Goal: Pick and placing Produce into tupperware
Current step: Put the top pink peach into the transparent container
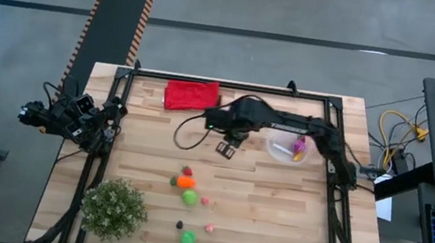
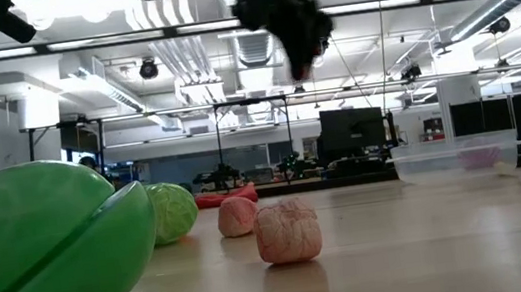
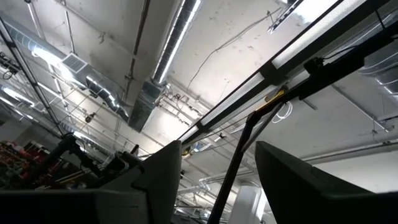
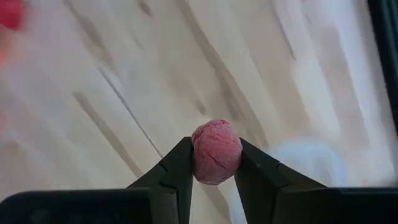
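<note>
My right gripper [image 4: 211,163] clamps a pink fruit [image 4: 216,151] above the table, short of the tub [image 1: 289,149], which already holds two or three pieces. About seven pieces [image 1: 187,182] remain on the table [image 1: 271,223]. My left gripper [image 3: 217,168], open, is parked at the table's left edge.

Tub [image 1: 289,148] right of cloth [image 1: 190,96]; loose produce [image 1: 186,182] between them and plant [image 1: 113,208], nearer the plant.

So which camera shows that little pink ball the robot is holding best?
The right wrist view: the pink ball fills the gap between the right gripper fingers. From above, the arm hides it; the low view shows it only small and dim in the dark gripper overhead; the left wrist view faces the ceiling.
</note>
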Robot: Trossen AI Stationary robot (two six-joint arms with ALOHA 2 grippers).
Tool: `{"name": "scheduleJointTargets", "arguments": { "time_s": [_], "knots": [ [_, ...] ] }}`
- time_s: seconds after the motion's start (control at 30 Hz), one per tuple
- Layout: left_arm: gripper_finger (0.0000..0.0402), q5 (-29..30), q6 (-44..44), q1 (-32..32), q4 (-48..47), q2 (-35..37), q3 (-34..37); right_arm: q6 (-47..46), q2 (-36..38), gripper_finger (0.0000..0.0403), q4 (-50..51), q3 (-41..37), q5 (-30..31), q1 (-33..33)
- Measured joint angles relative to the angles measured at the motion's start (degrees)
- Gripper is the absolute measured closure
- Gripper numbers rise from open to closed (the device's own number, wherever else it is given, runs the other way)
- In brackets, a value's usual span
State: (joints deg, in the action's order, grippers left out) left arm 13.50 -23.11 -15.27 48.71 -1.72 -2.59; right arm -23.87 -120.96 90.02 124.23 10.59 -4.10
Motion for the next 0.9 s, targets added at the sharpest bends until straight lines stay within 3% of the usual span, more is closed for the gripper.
{"name": "scheduleJointTargets", "arguments": {
  "time_s": [0.23,0.43,0.67,0.9],
  "knots": [
    [0.021,0.0,-0.1,0.0,0.1,0.0,0.0,-9.9,17.3,0.031,-1.0,-24.8,-1.6,-4.1],
    [0.021,0.0,-0.1,0.0,0.1,0.0,0.0,-16.5,29.3,0.031,-14.2,-46.6,-5.3,-10.2],
    [0.021,0.0,-0.5,0.0,0.0,0.0,0.0,-18.7,32.5,0.031,-22.1,-63.2,-8.6,-17.6],
    [0.021,0.2,-0.5,0.0,0.0,0.0,0.0,-19.1,32.7,0.031,-26.3,-70.6,-10.4,-18.4]
  ]
}}
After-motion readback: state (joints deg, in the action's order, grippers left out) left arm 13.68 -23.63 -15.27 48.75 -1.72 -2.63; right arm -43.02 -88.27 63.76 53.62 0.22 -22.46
